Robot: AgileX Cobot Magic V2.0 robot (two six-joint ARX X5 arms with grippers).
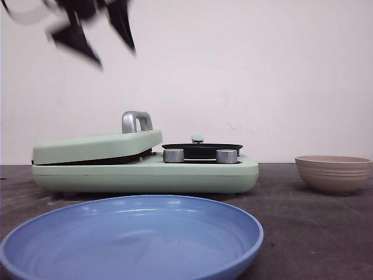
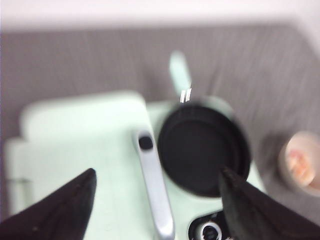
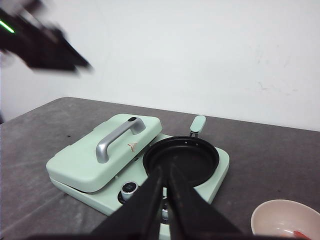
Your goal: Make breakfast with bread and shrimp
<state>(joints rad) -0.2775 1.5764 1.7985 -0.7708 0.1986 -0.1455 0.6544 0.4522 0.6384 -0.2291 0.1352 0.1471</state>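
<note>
Bread isn't in view; judge it soft and light, so pinch its crust gently. Your left gripper (image 2: 157, 210) hangs spread; right gripper (image 3: 166, 187) pressed together, pan (image 3: 181, 159) at twelve o'clock.

Glossy blue plate (image 1: 131, 236), brushed-metal handle (image 1: 136, 121)

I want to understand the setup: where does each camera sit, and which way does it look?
Front view: low at the table edge, facing the wall over the blue plate; blurred left gripper above.
Left wrist view: above, looking down on the green cooker; open fingers show.
Right wrist view: angled down at the cooker; shut right gripper shows.
All share the black pan.
</note>
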